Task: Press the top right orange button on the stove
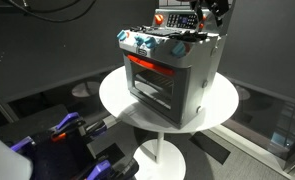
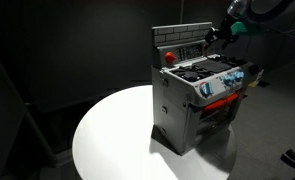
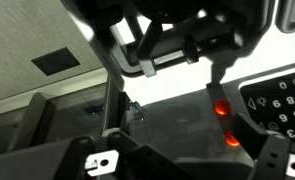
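A grey toy stove (image 1: 177, 75) stands on a round white table (image 1: 117, 100); it also shows in an exterior view (image 2: 192, 100). Its upright back panel (image 2: 182, 40) carries the buttons. In the wrist view two lit orange buttons sit one above the other, the upper (image 3: 220, 106) and the lower (image 3: 232, 140). My gripper (image 1: 212, 15) hangs at the stove's back panel in both exterior views (image 2: 219, 35). In the wrist view its fingers (image 3: 214, 85) look open and empty.
A red round knob (image 2: 169, 57) sits on the back panel's other end. A keypad with numbers (image 3: 282, 100) lies beside the orange buttons. Blue knobs (image 1: 144, 43) line the stove's front edge. The room around is dark; purple clamps sit beside the table.
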